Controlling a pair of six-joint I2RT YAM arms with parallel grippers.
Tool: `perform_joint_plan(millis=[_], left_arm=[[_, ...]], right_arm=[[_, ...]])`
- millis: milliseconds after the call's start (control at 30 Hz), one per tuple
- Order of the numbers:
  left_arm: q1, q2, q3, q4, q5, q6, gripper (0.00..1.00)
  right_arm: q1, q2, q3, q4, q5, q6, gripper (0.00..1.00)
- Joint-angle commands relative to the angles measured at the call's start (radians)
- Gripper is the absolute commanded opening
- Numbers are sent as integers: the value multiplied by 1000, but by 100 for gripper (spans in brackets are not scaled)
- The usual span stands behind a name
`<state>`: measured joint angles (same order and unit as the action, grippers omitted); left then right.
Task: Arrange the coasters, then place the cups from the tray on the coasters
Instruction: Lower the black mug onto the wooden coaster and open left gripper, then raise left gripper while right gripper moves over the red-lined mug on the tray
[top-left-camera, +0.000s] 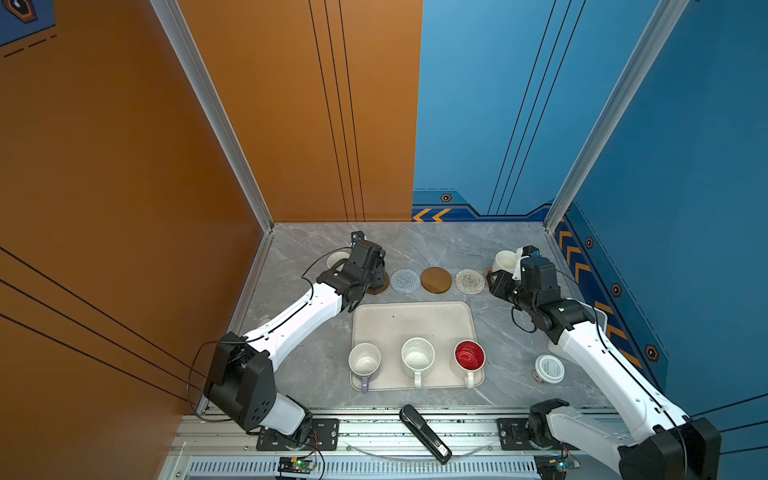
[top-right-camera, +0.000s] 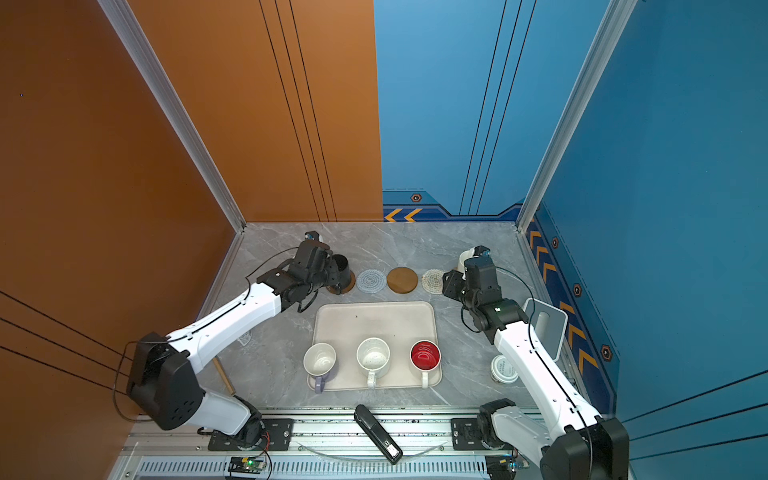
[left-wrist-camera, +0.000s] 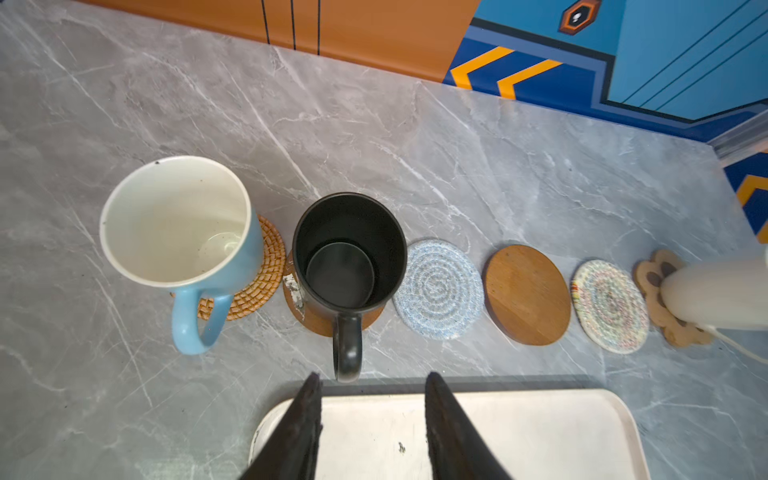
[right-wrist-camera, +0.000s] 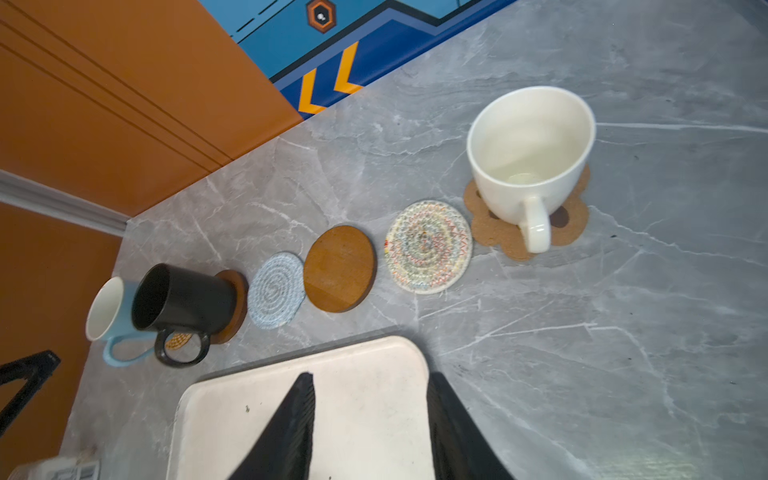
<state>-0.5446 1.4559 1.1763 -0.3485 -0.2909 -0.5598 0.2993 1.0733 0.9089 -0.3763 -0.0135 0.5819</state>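
Now 3 cups (top-left-camera: 417, 358) (upright) on tray (top-left-camera: 411, 322)

The left arm (top-left-camera: 299, 316) extends from its near-left base diagonally toward the far left, white forearm raised, black wrist pitched downward. The left gripper (left-wrist-camera: 372, 377) points forward and down, its two dark fingers (left-wrist-camera: 299, 424) parted. The right arm (top-left-camera: 602, 357) extends from its near-right base toward the far right, wrist turned inward. The right gripper (right-wrist-camera: 370, 376) also pitches down, jaws parted. The grippers are well apart.
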Motion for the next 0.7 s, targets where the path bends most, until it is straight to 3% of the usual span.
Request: perform_joint_plan(millis=[0,300,667], left_arm=[[-21,-51,-34,-21,14,21,44],[-109,-139,-44,-59,17,55,48],[-199,-168,-38,-61,-14,60,49]], right_arm=[[79,-31,48,-132,58,-23,44],[337,-140,143,-443,258,-6,46],[653,-175,62,-598,359,237,46]])
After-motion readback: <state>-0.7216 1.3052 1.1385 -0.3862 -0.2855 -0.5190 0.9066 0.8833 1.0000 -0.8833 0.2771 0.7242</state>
